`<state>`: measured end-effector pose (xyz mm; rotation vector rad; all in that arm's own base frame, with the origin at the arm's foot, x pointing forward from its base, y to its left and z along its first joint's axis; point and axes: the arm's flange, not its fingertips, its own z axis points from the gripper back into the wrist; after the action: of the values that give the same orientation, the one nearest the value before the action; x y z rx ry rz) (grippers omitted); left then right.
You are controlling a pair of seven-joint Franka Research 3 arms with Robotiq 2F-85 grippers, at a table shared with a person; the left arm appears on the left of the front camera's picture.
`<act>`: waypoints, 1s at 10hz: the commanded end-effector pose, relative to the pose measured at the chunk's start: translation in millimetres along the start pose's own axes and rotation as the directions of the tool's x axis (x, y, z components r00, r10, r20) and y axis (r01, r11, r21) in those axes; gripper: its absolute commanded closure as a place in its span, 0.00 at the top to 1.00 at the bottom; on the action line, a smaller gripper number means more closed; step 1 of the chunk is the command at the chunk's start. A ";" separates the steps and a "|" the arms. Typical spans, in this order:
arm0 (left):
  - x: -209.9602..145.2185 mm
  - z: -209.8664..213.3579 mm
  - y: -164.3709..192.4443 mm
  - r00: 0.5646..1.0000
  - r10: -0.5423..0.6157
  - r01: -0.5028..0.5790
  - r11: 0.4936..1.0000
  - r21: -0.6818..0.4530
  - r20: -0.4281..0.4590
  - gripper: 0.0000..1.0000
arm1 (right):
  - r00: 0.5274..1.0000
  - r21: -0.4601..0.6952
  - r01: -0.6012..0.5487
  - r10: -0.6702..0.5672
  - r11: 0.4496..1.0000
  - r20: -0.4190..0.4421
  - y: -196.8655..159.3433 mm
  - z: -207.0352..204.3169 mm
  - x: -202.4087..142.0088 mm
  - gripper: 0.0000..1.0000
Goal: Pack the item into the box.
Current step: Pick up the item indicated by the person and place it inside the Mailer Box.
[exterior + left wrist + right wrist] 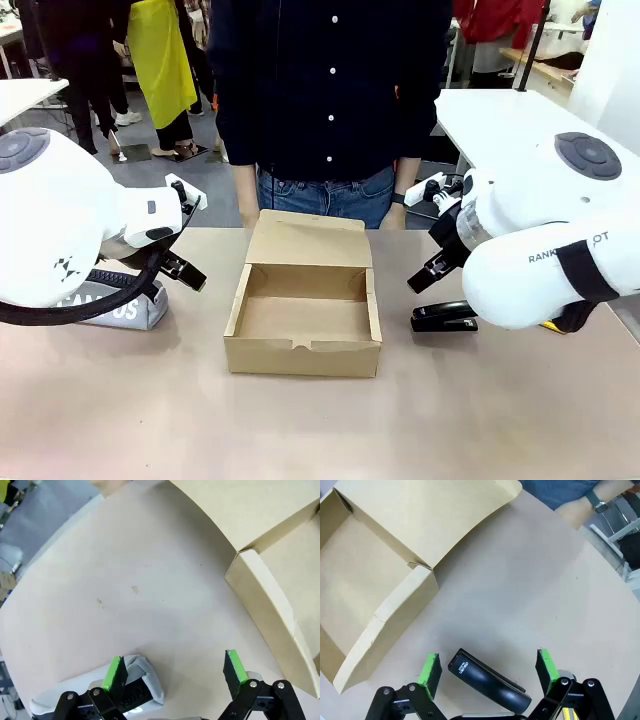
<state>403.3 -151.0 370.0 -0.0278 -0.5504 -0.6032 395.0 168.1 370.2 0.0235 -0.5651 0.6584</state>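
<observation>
Only a sliver of the knife [551, 326] shows, yellow, on the table [300, 430] at the right edge of the front view, tucked under the right arm just right of the stapler [445, 317]; in the right wrist view the same yellow peeks out at the bottom right [568, 714], behind the gripper's base. The box [300, 357] sits in the middle of the front view, open, its flap raised on the far side and nothing showing inside. The right gripper [488, 670] hangs above the stapler with its jaws wide apart, one green pad on each side of the black body in the wrist view, gripping nothing. At the left of the front view the grey case [125, 308] lies under the left arm. The left gripper [174, 670] also has its jaws apart, bare table between them, and the case's end lies below its left finger. A person [330, 90] in a dark shirt stands at the top centre, behind the box.
</observation>
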 end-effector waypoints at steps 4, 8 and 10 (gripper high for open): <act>0.1 0.1 0.0 1.000 0.000 0.000 1.000 0.000 0.000 1.00 | 1.000 0.000 0.000 0.000 1.000 0.000 0.0 0.0 0.0 1.00; 0.1 0.1 0.0 1.000 0.000 0.000 1.000 0.000 0.000 1.00 | 1.000 0.000 0.000 0.000 1.000 0.000 0.0 0.0 0.0 1.00; 0.1 0.1 0.0 1.000 0.000 0.000 1.000 0.000 0.000 1.00 | 1.000 0.000 0.000 0.000 1.000 0.000 0.0 0.0 0.0 1.00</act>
<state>403.3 -151.0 370.0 -0.0279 -0.5504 -0.6030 395.0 168.2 370.0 0.0229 -0.5647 0.6591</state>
